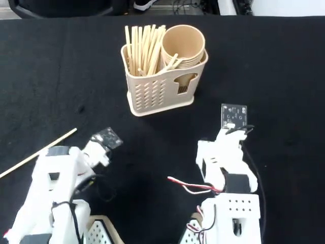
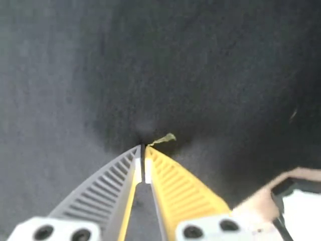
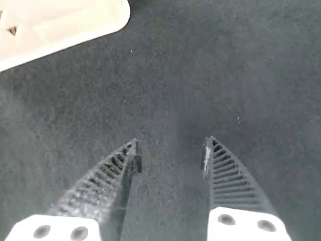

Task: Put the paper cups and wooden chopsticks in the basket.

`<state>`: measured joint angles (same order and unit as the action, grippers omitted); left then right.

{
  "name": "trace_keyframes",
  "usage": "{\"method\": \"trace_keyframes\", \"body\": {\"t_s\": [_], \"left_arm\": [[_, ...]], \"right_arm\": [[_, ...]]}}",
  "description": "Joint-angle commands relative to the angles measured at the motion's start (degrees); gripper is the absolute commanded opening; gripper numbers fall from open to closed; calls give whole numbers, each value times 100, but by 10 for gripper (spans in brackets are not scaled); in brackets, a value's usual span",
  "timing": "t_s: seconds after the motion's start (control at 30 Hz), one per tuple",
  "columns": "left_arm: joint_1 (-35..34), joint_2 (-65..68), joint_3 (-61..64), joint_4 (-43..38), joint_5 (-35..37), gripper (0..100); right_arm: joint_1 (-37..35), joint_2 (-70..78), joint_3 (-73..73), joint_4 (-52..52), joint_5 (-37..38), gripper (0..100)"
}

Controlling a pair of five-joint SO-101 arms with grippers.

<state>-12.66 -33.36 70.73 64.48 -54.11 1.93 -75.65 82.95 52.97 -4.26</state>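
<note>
near the arms' bases, on the robot's side of the basket (image 1: 162, 96), the left gripper (image 2: 142, 149) is seen with its jaws pressed together and nothing held between them; black cloth (image 2: 200, 60) is spread beneath its tips. the right gripper (image 3: 170, 150) is held low over the cloth with its jaws spread apart and nothing between them, and a corner of the basket's foot is caught just beyond it.

a little farther out, one loose chopstick (image 1: 38, 153) is found flat on the cloth, well to the left of the basket and nearer the bases than the basket is. its long axis is laid on a slant: the far end is pointed toward the basket, and the near end is cut off by the edge of the high view. it is passed close by the left arm (image 1: 56, 178), on the side turned away from the basket, and is set well apart from the right arm (image 1: 226, 162). the left gripper is therefore judged the nearer one, with the chopstick to its left. for a grasp, the jaws would have to be opened and set square across the slanted shaft.

farthest off, inside the basket, a sheaf of chopsticks (image 1: 144, 46) is stood on end in the left part, and stacked cups (image 1: 184, 43) are set in the right part. the task is judged nearly done, with the loose chopstick yet to be brought in.
</note>
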Motion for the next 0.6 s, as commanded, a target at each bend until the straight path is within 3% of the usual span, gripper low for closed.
{"method": "trace_keyframes", "body": {"t_s": [0.0, 0.2, 0.37, 0.47, 0.57], "left_arm": [[-505, -18, -1305, 668, 123, 30], [-1279, 44, -3407, 1952, 642, 30], [-1991, 62, -4286, 1301, 941, 33], [-2044, 229, -4391, 1002, 554, 34], [-2018, 747, -4505, 1020, 607, 33]], "right_arm": [[62, -48, -22, -132, -35, 208], [53, -48, 4, -132, -35, 208], [44, -48, 22, -132, -35, 208], [44, -48, 22, -132, -35, 208], [44, -48, 22, -123, -35, 208]]}}
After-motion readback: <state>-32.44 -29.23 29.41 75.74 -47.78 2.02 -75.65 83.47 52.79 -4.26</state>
